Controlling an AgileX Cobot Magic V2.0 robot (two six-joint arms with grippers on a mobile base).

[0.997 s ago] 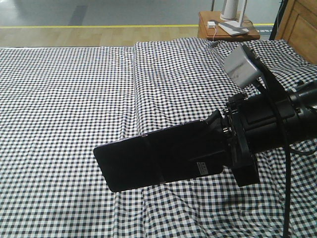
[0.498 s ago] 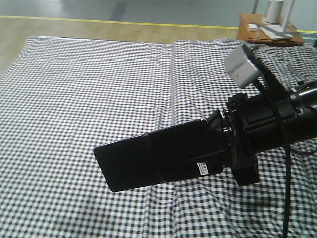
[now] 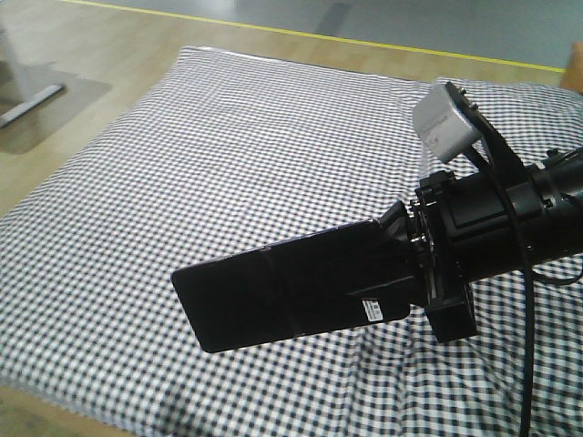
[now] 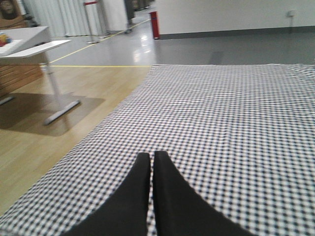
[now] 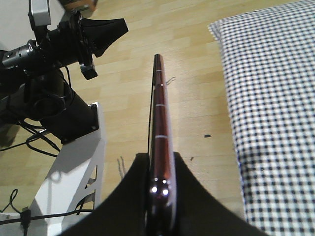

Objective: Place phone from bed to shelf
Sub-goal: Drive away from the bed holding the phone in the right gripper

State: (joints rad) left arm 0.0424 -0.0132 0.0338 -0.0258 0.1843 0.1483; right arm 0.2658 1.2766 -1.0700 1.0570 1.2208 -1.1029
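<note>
Exterior front-facing view is showing the bed (image 3: 228,137) spreading wide below, its soft black-and-white check sheet lying in shallow wrinkles. No shelf is showing in any view, so which way it lies cannot be told. The right pincer (image 3: 398,259) is clamping one short end of the phone (image 3: 282,296), fingers closed tight on the thin slab. The left pincer (image 4: 151,156) is hovering empty over the sheet, fingers pressed together. The phone is hanging clear of the bed, its long axis running straight out from the right pincer toward the left, glossy black face outward, a seam crossing its middle. Right wrist view is showing it edge-on, pinkish-silver rim uppermost, over wooden floor (image 5: 197,88). A small white sticker (image 3: 372,309) is sitting near the gripped end.
</note>
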